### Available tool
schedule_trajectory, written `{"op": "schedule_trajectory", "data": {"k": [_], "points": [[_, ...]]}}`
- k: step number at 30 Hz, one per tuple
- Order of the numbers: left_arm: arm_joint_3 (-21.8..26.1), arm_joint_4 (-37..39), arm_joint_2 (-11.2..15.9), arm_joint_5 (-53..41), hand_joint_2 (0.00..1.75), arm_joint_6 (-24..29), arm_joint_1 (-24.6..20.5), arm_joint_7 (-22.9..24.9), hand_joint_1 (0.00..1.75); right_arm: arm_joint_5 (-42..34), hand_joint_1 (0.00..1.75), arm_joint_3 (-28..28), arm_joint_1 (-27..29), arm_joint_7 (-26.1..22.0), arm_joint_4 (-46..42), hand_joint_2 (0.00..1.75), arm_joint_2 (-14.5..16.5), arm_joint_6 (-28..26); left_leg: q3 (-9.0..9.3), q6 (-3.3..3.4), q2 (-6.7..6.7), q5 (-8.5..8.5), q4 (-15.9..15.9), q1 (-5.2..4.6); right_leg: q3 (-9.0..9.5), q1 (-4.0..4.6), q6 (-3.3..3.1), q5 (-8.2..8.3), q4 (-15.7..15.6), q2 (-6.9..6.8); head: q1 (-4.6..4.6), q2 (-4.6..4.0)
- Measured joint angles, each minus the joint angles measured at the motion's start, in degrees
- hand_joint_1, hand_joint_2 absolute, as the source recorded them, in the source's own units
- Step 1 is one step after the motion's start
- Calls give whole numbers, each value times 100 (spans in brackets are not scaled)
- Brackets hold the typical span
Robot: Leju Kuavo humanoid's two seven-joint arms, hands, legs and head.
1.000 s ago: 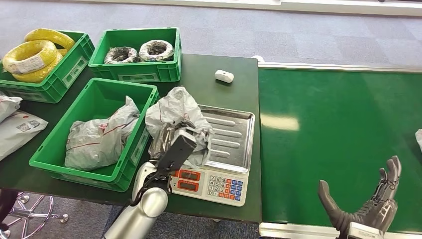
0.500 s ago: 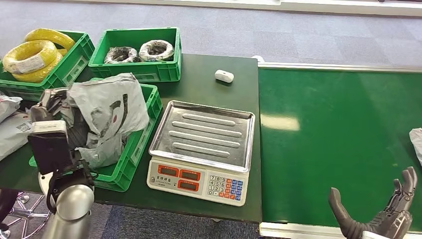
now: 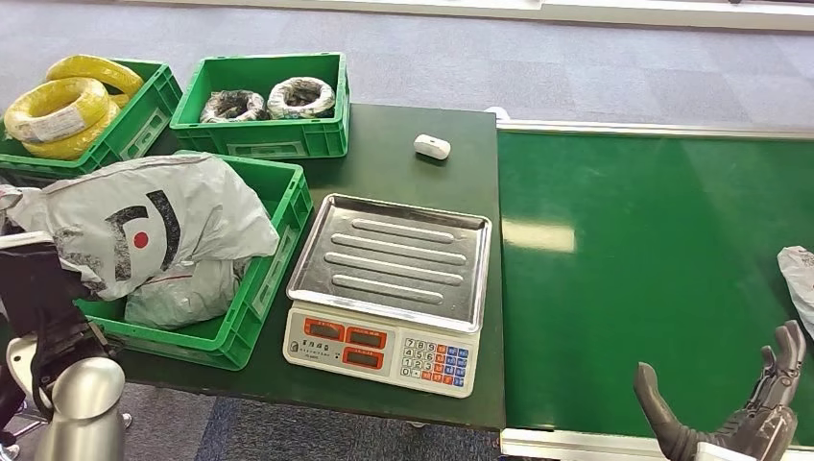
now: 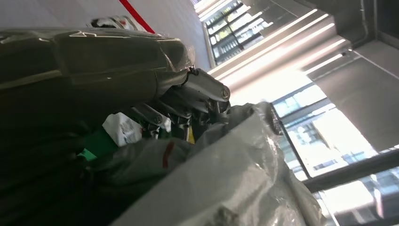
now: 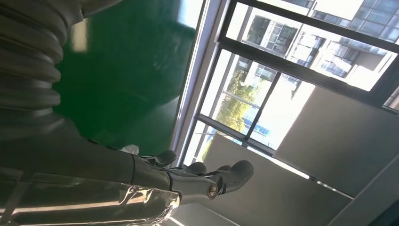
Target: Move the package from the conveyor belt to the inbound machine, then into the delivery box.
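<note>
The scale (image 3: 389, 288) sits on the surface (image 3: 413, 182) between the near crate (image 3: 251, 307) on its left and the conveyor belt (image 3: 653, 269) on its right. The left hand (image 3: 43, 288) holds a package (image 3: 144, 226) over that crate — another bag (image 3: 182, 293) lies inside it. Two more crates (image 3: 264, 139) stand behind, a small device (image 3: 432, 146) beside them. At the belt's right edge lies a second parcel (image 3: 799, 274), the right hand (image 3: 739, 413) near it.

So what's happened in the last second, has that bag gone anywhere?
Yes. The left hand has carried the crumpled grey plastic package off the steel-topped weighing scale, leftward to above the near green plastic crate, still gripping it. Another grey bag has crept in at the green conveyor belt's right edge. The right hand dropped slightly, fingers still apart.
</note>
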Motion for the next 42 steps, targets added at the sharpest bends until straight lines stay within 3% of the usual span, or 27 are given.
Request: {"op": "schedule_trajectory", "data": {"k": [6, 13, 20, 25, 33, 36, 40, 42], "points": [[326, 461, 62, -177, 175, -184, 0, 202, 0, 74, 0, -3, 9, 91, -9, 175, 53, 34, 0, 0, -1, 0, 0, 0, 1, 0, 0, 0, 0, 0, 1, 0], [318, 562, 26, -114, 175, -248, 31, 101, 0, 118, 0, -3, 104, 121, -49, 175, 85, 38, -1, 0, -1, 0, 1, -1, 0, 0, 0, 0, 0, -1, 0, 0], [323, 525, 21, -762, 175, 109, 72, 365, 0, 151, 0, 0, 130, 172, -54, 175, 87, 21, -1, 0, -1, 0, 0, 0, 2, 0, 0, 0, 0, -1, 1, 0], [600, 525, 32, -1565, 175, 501, 114, 634, 0, 222, 0, 20, 144, 247, -54, 175, 87, -6, -1, 0, -1, 0, -1, 0, 2, 0, 0, 0, 1, 1, 1, 0], [1017, 526, 67, -1720, 175, 645, 137, 594, 0, 240, 0, 59, 146, 279, -54, 175, 87, -35, -1, 0, -3, 0, -1, 0, 4, 0, 0, -1, 1, 0, 1, 0], [1443, 514, 66, -1338, 175, 711, 87, -163, 0, 233, 0, 61, 180, 292, -67, 175, 86, -102, 0, 0, -1, 0, -1, 1, 2, 1, 0, 0, 1, 2, 1, 0], [2250, 248, -46, -208, 175, 740, 7, -2105, 0, 151, 0, 56, 317, 229, -141, 175, 76, -184, -1, -1, 0, 0, -1, 2, -2, 2, -1, -2, 1, 2, 0, 0], [2424, 65, -128, 174, 175, 752, 30, -2695, 0, 109, 0, 48, 379, 188, -172, 175, 73, -200, -2, -1, 0, 0, -1, 2, -4, 2, -1, -3, 0, 2, 1, 0]]}}
